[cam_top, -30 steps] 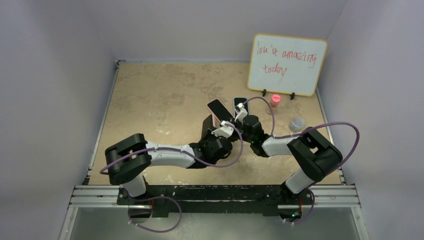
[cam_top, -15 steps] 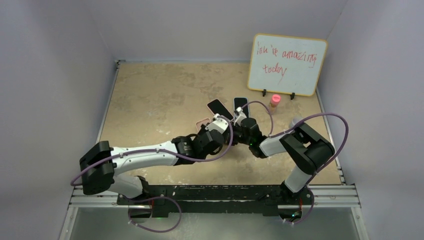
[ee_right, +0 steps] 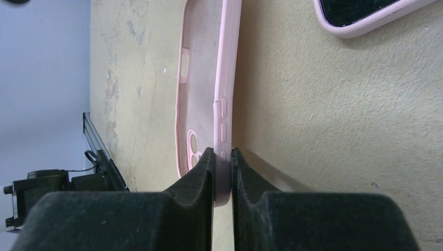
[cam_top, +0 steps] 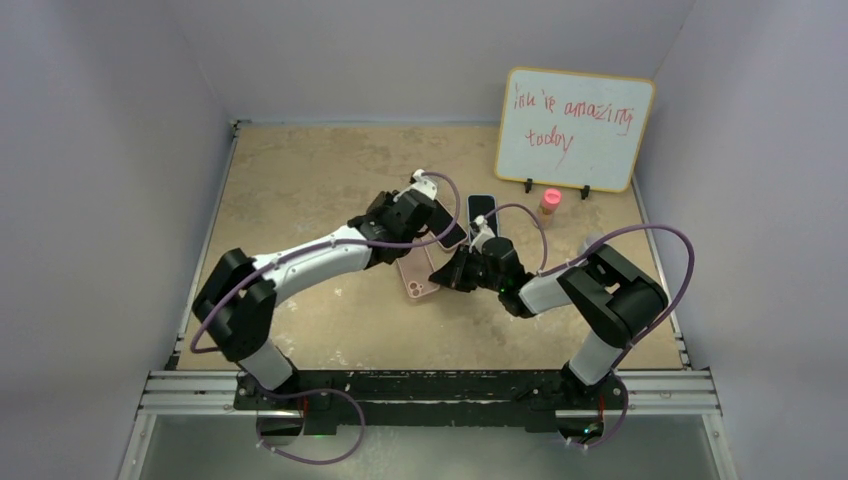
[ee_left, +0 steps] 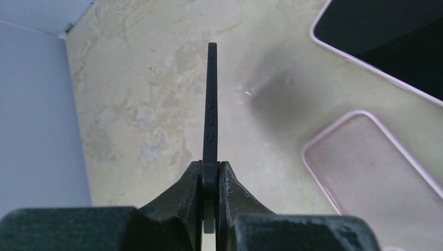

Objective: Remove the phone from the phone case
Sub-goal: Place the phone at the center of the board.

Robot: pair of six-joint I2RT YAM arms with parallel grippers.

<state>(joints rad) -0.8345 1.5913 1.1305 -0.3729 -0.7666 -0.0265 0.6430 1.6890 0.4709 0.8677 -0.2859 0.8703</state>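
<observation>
A dark phone (ee_left: 210, 94), seen edge-on in the left wrist view, is bare of any case, and my left gripper (ee_left: 210, 164) is shut on its lower end. From above, the left gripper (cam_top: 430, 212) holds the phone (cam_top: 445, 228) over the middle of the table. The empty pink phone case (cam_top: 416, 278) lies open side up on the table. My right gripper (ee_right: 223, 151) is shut on one side wall of the case (ee_right: 201, 78), near its camera cut-out. In the top view the right gripper (cam_top: 452, 272) sits at the case's right edge.
A second phone in a pink case (cam_top: 481, 209) lies just behind the right gripper. A whiteboard (cam_top: 573, 128) stands at the back right, with a pink-capped bottle (cam_top: 550, 202) in front of it and a small clear cup (cam_top: 594, 245) nearer. Grey walls enclose the table.
The left arm has swung up and toward the back left, drawing the phone out of the case. The pink case now lies flat on the table, still pinched by the right gripper.
</observation>
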